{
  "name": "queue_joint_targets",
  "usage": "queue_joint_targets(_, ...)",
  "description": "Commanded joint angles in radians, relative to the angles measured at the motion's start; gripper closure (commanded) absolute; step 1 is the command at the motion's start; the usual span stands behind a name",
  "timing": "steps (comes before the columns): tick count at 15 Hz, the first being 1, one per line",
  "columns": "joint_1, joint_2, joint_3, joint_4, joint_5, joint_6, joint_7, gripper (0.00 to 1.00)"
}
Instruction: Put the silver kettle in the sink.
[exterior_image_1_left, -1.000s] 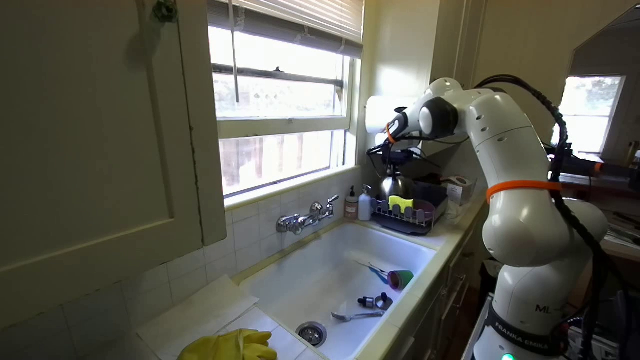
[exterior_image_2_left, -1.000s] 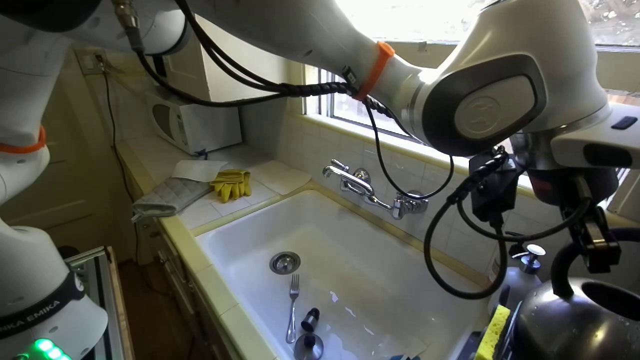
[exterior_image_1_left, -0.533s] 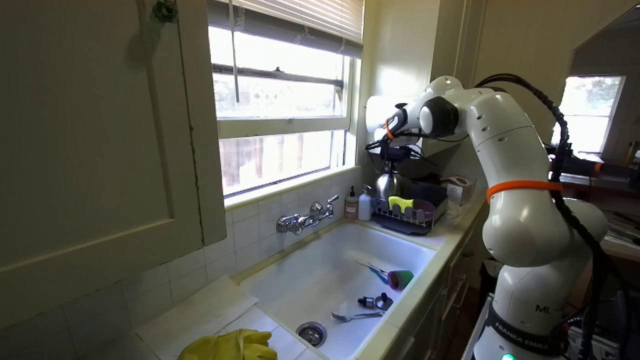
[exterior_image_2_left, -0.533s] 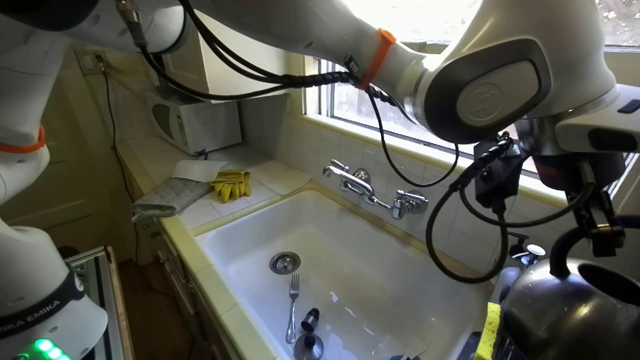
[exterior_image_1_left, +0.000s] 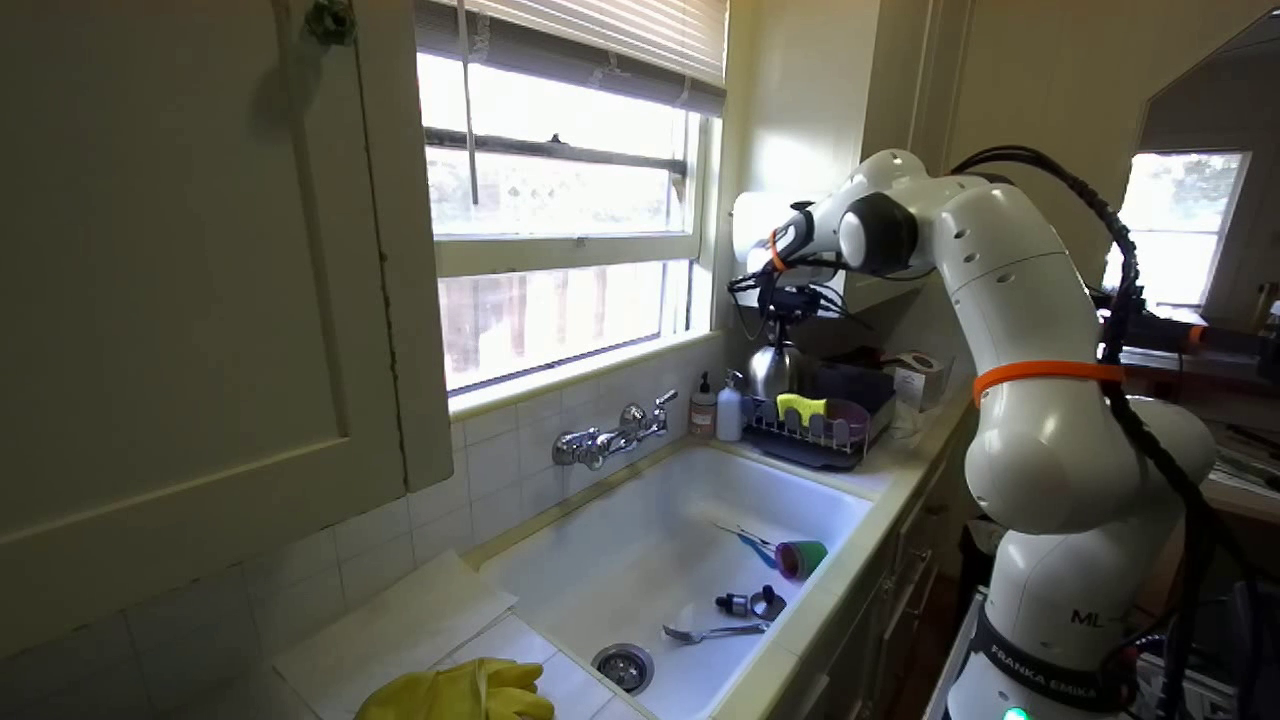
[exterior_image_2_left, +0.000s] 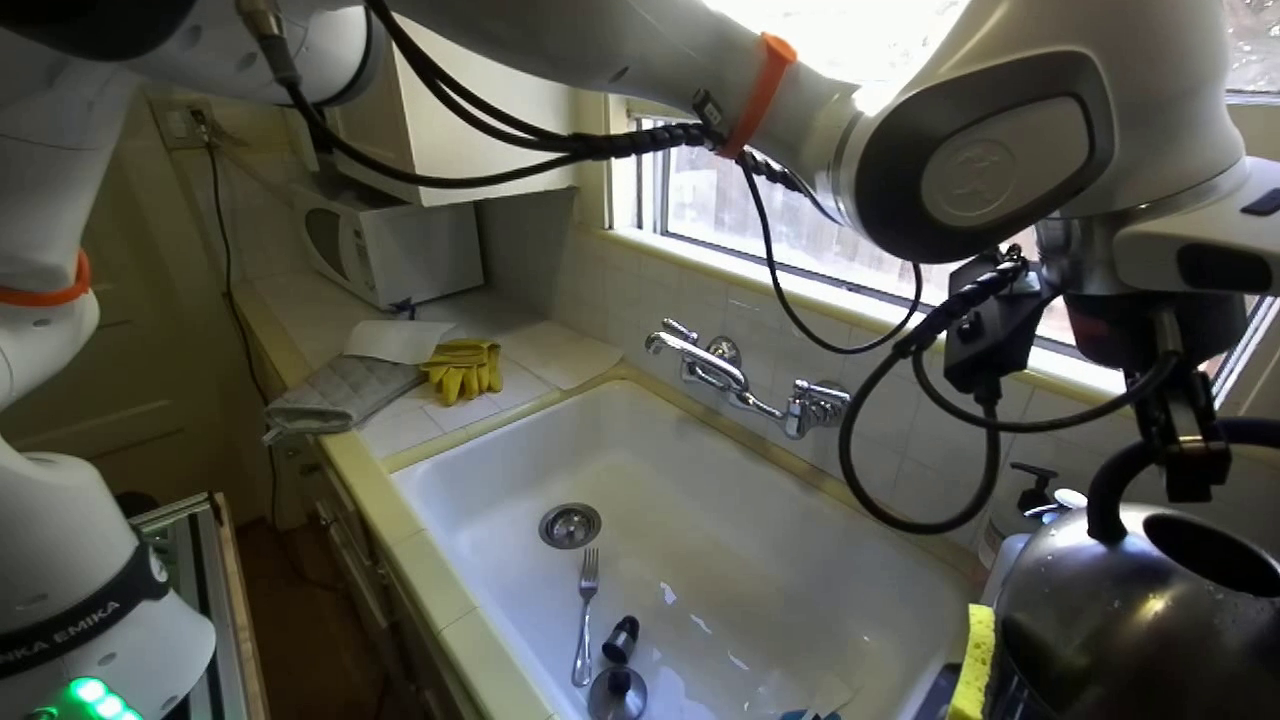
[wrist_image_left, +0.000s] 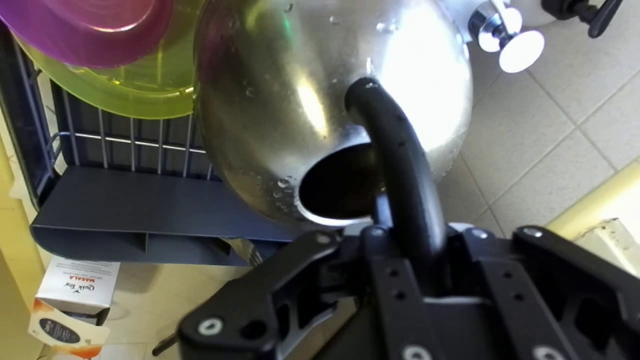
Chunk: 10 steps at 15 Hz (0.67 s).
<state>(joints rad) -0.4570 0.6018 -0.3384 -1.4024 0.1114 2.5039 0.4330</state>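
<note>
Kettle (wrist_image_left: 325, 110) pinched by its handle (wrist_image_left: 400, 145) in your hand (wrist_image_left: 424, 243), looks like lift-off! You'll need to clear the sponge (exterior_image_1_left: 801, 408), then swing over the sink (exterior_image_2_left: 680, 480).

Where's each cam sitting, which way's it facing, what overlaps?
Exterior view: near the yellow gloves, looking along the sink toward the dish rack; shows most of the arm.
Exterior view: near the dish rack, looking back along the sink toward the microwave; arm crosses the top, base at left.
Wrist view: on the arm, looking down past the gripper onto the silver kettle; of the arm, only the gripper shows.
Both exterior views share sink, faucet, silver kettle.
</note>
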Motion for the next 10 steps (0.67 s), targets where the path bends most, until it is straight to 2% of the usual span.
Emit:
queue_joint_targets(1, -0.008, -0.031, 0.023, 0.023, 0.053, -0.097, -0.021, 0.98)
queue_joint_targets(10, 0.002, -0.015, 0.015, 0.05, 0.08, -0.113, 0.069, 0.98)
